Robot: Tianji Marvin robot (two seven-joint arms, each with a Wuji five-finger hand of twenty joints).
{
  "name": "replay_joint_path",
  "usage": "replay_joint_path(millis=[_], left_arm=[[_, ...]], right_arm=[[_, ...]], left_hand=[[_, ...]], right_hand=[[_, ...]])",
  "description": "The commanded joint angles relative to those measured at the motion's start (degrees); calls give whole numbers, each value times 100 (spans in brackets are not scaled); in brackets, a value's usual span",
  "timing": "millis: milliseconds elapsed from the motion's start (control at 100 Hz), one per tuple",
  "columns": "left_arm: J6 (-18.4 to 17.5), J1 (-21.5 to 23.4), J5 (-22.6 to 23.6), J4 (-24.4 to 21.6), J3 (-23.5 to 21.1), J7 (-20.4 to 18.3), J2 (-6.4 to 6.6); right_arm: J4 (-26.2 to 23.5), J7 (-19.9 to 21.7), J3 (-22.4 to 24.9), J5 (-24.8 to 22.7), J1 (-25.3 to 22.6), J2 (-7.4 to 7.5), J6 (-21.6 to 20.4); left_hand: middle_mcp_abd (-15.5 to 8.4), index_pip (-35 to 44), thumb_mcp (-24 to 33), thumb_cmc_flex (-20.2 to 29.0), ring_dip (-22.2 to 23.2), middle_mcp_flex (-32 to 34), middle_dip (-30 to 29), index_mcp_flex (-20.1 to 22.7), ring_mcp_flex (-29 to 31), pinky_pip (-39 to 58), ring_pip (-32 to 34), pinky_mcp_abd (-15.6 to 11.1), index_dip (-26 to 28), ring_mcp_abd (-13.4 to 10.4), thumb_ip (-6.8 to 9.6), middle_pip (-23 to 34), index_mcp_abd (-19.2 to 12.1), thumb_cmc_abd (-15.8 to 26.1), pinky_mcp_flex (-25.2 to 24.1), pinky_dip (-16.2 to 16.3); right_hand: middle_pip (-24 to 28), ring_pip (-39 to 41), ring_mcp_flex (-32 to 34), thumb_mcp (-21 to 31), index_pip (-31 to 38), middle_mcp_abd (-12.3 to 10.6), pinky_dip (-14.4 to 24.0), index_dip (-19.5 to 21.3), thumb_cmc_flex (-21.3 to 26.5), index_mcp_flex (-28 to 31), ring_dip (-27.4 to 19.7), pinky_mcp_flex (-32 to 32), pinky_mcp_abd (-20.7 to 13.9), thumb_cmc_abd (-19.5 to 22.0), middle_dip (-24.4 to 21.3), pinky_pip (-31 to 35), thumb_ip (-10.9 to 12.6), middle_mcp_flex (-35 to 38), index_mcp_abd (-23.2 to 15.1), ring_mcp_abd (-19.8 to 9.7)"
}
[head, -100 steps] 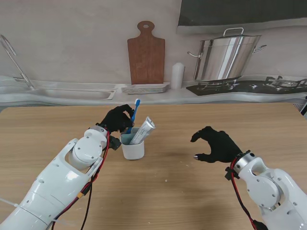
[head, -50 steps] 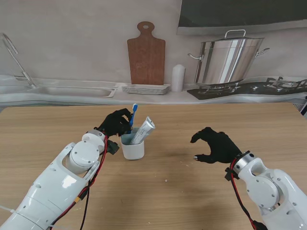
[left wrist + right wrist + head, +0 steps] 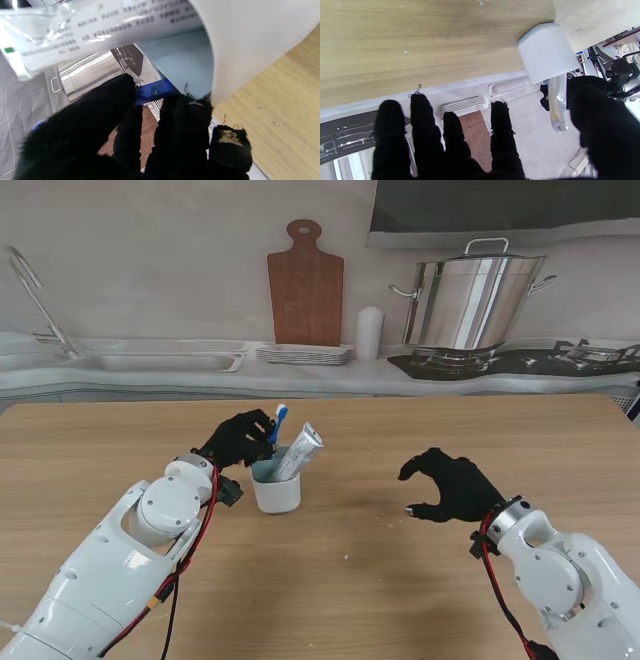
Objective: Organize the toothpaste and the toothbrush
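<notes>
The left hand (image 3: 240,436) is clamped on the blue toothbrush (image 3: 277,423), whose lower end is inside the white cup (image 3: 277,489) beside the leaning toothpaste tube (image 3: 301,451). The right hand (image 3: 450,483) is held apart and empty, well clear of the cup. The cup could be tipped if the fingers drag its rim on release. Bare table (image 3: 400,580) is left all round, every edge distant.

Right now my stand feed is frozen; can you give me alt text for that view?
The left robot hand holds a blue toothbrush with its lower end in a white cup on the wooden table, where a toothpaste tube already leans. The right robot hand hovers open to the cup's right, holding nothing.
</notes>
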Motion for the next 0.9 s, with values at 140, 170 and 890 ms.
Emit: replay_joint_path(millis=[140, 170, 890], left_arm=[[-3, 158, 108, -123, -87, -109, 54], [-6, 165, 112, -128, -96, -112, 56], [-186, 139, -3, -120, -50, -43, 24]], right_arm=[[13, 105, -6, -21, -26, -4, -12], [15, 108, -8, -21, -25, -3, -16], [46, 133, -13, -7, -36, 2, -19]], left_hand=[[-12, -61, -347, -376, 117, -259, -277, -266, -77, 85, -35, 27, -70, 347, -91, 23, -26, 206, -107, 162], [-11, -95, -381, -396, 121, -294, -286, -288, -100, 82, -37, 27, -81, 350, -87, 1, -17, 240, -117, 165], [-1, -387, -608, -445, 137, -455, -403, -379, -303, -94, -126, 63, -252, 416, 52, -170, 75, 443, -353, 255]], right_hand=[[70, 17, 59, -15, 38, 103, 18, -2, -56, 108, 7, 13, 59, 66, -29, 74, 205, 36, -5, -2], [69, 16, 59, -17, 38, 105, 18, -2, -59, 108, 9, 13, 59, 68, -29, 74, 205, 39, -5, -1], [59, 16, 124, -33, 35, 97, 27, 0, -53, 112, 55, 38, 67, 82, -26, 79, 211, 67, -9, -7]])
